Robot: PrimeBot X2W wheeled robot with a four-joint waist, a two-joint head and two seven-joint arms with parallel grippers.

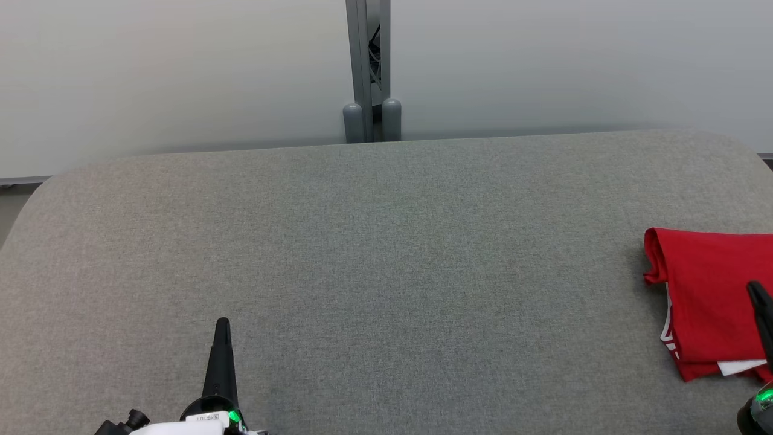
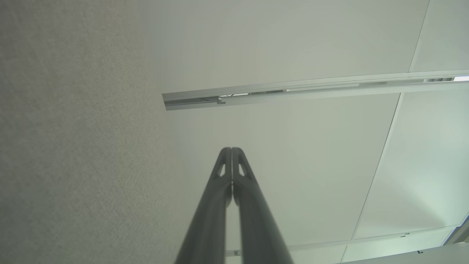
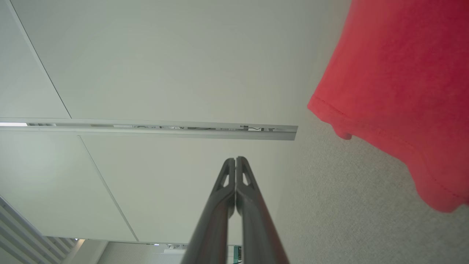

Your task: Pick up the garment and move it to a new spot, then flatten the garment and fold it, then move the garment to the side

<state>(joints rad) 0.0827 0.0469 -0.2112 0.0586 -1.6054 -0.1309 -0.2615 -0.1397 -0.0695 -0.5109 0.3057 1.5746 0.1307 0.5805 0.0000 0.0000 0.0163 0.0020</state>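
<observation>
The right gripper (image 1: 756, 291), its two dark fingers pressed together on nothing, hangs at the right edge of the grey cloth-covered table (image 1: 386, 241). In the head view its tip overlaps the folded red garment (image 1: 709, 284); whether it touches the cloth cannot be told. In the right wrist view the closed right gripper (image 3: 235, 161) points toward the wall past the table's far edge, with the garment's hem (image 3: 395, 73) off to one side and clear of the tips. The left gripper (image 1: 222, 324), equally closed and empty (image 2: 232, 150), sits near the table's front edge, left of centre and well apart from the garment, so the right arm is much the nearer. The visible part of the garment runs from the table's front toward its far edge. Layered edges and a white tag (image 1: 740, 367) face the front. The frame cuts off the rest, leaving its long axis unsettled. The folding looks complete.
</observation>
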